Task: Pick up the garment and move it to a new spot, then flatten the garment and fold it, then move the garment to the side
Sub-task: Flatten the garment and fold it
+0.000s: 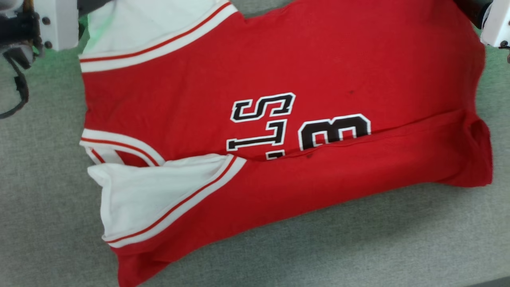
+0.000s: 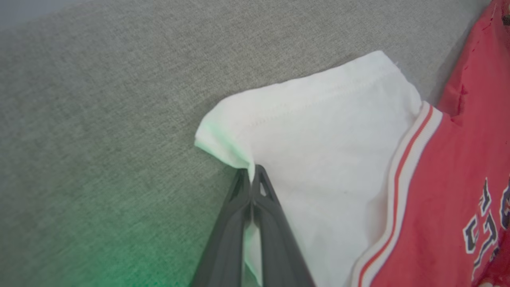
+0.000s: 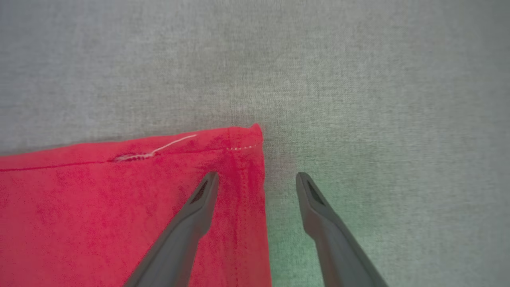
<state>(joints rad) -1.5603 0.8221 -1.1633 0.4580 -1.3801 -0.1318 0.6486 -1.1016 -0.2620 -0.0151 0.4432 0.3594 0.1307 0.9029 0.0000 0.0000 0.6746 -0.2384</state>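
Pinching white sleeve edge of garment (image 2: 326, 159), left gripper (image 2: 252, 169) is pressing its fingers together on cloth. Right gripper (image 3: 258, 175) is standing wide, one finger over red hem corner, other over grey surface (image 3: 398, 99). Head view is adding fold: near long edge is lying doubled over chest number. Garment is lying spread on surface, sleeves toward left, hem toward right.

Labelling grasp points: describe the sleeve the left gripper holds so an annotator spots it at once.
On the grey surface lies the red garment. Its white sleeve at the head view's top left is pinched at one corner by the left gripper; the nearer sleeve lies free.
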